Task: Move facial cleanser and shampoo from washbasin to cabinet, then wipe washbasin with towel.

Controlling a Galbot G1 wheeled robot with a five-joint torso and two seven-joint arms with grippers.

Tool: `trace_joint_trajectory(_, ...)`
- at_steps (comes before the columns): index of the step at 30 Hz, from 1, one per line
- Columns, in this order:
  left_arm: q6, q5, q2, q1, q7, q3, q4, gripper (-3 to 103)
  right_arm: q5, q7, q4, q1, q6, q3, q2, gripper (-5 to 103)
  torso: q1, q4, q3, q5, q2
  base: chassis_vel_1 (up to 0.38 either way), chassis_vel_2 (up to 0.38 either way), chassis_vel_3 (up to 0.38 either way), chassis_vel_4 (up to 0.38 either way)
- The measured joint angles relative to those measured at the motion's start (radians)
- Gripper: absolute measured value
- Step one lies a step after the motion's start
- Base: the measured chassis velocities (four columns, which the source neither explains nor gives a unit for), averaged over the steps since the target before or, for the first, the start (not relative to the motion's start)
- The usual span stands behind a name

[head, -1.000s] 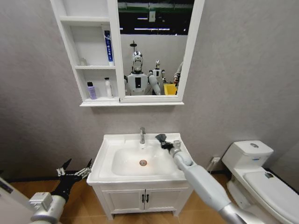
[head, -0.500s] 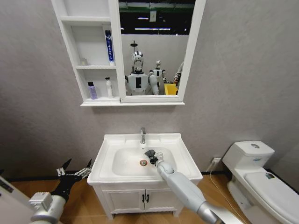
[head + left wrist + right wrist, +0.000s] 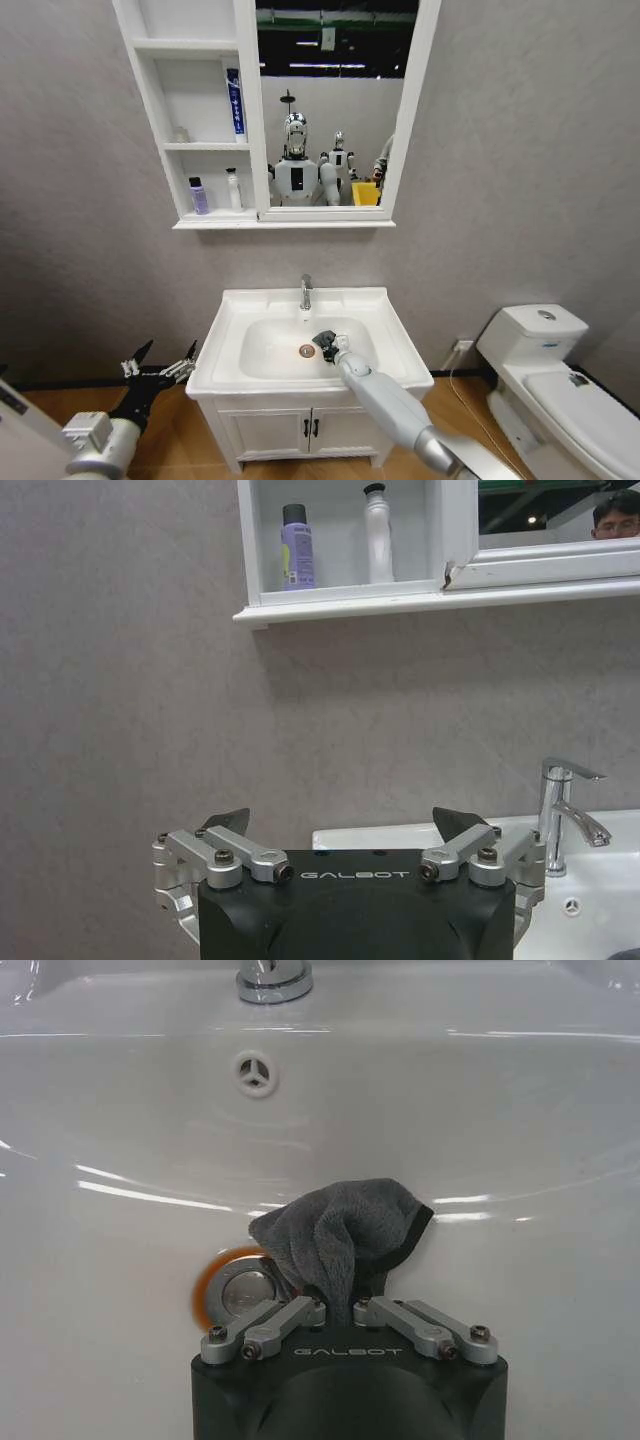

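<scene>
My right gripper (image 3: 330, 347) reaches down into the white washbasin (image 3: 230, 340) and is shut on the small dark grey towel (image 3: 321, 339). The towel (image 3: 340, 1232) bunches out of the closed fingers (image 3: 285, 1315) and rests on the bowl beside the orange-ringed drain (image 3: 235, 1285). In the cabinet (image 3: 160, 90), a purple bottle (image 3: 198, 195) and a white bottle (image 3: 232, 188) stand on the lowest shelf. A blue tube (image 3: 232, 100) leans one shelf up. I cannot tell which is the facial cleanser or the shampoo. My left gripper (image 3: 160, 372) hangs open, left of the basin.
A chrome tap (image 3: 305, 292) stands at the basin's back edge. The low vanity doors (image 3: 310, 428) sit under the basin. A white toilet (image 3: 560, 385) is on the right. From the left wrist, the open left gripper (image 3: 343, 820) faces the wall below both bottles (image 3: 297, 545).
My right gripper has carried the towel from the back right rim near the tap down into the bowl, ending beside the drain. The left arm has not moved.
</scene>
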Motion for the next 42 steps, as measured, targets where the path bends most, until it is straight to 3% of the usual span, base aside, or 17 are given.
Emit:
trace_joint_trajectory(10, 0.0, 0.0, 0.0, 0.0, 0.0, 0.0, 0.0, 100, 0.243, 0.049, -0.049, 0.076, -0.069, -0.05, 0.063, 7, 0.0, 0.0001, 0.001, -0.0001, -0.001, 0.0, 0.0, 0.0, 0.0)
trace_joint_trajectory(19, 0.0, 0.0, 0.0, 0.0, 0.0, 0.0, 0.0, 100, 0.28, 0.051, -0.137, 0.131, -0.075, -0.051, 0.134, 7, 0.0, 0.0008, 0.0, -0.0002, -0.001, 0.0, 0.0, 0.0, 0.0)
trace_joint_trajectory(25, 0.0, 0.0, 0.0, 0.0, 0.0, 0.0, 0.0, 100, 0.26, 0.13, -0.033, 0.087, -0.1, -0.042, 0.045, 7, 0.0, 0.0002, 0.0, 0.0, 0.0, 0.0, 0.0, 0.0, 0.0)
trace_joint_trajectory(27, 0.0, 0.0, 0.0, 0.0, 0.0, 0.0, 0.0, 100, 0.271, 0.203, 0.043, 0.065, -0.12, -0.035, -0.02, 7, 0.0, -0.0001, 0.0, -0.0003, 0.0, 0.0, 0.0, 0.0, 0.0)
trace_joint_trajectory(28, 0.0, 0.0, 0.0, 0.0, 0.0, 0.0, 0.0, 100, 0.271, 0.203, 0.043, 0.065, -0.12, -0.035, -0.02, 7, 0.0, -0.0001, 0.0, -0.0003, 0.0, 0.0, 0.0, 0.0, 0.0)
trace_joint_trajectory(31, 0.0, 0.0, 0.0, 0.0, 0.0, 0.0, 0.0, 100, 0.291, 0.328, 0.151, 0.048, -0.161, -0.027, -0.08, 7, 0.0, -0.0002, 0.0, -0.0002, 0.0, 0.0, 0.0, 0.0, 0.0)
trace_joint_trajectory(34, 0.0, 0.0, 0.0, 0.0, 0.0, 0.0, 0.0, 100, 0.295, 0.385, 0.202, 0.038, -0.178, -0.038, -0.11, 7, 0.0, 0.0001, 0.0, -0.0003, 0.0, 0.0, 0.0, 0.0, 0.0)
trace_joint_trajectory(38, 0.0, 0.0, 0.0, 0.0, 0.0, 0.0, 0.0, 100, 0.283, 0.405, 0.208, 0.03, -0.18, -0.048, -0.111, 7, 0.0, 0.0001, 0.0, -0.0004, 0.0, 0.0, 0.0, 0.0, 0.0)
trace_joint_trajectory(42, 0.0, 0.0, 0.0, 0.0, 0.0, 0.0, 0.0, 100, 0.288, 0.41, 0.18, 0.031, -0.18, -0.075, -0.068, 7, 0.0, 0.0002, 0.0, -0.0004, 0.0, 0.0, 0.0, 0.0, 0.0)
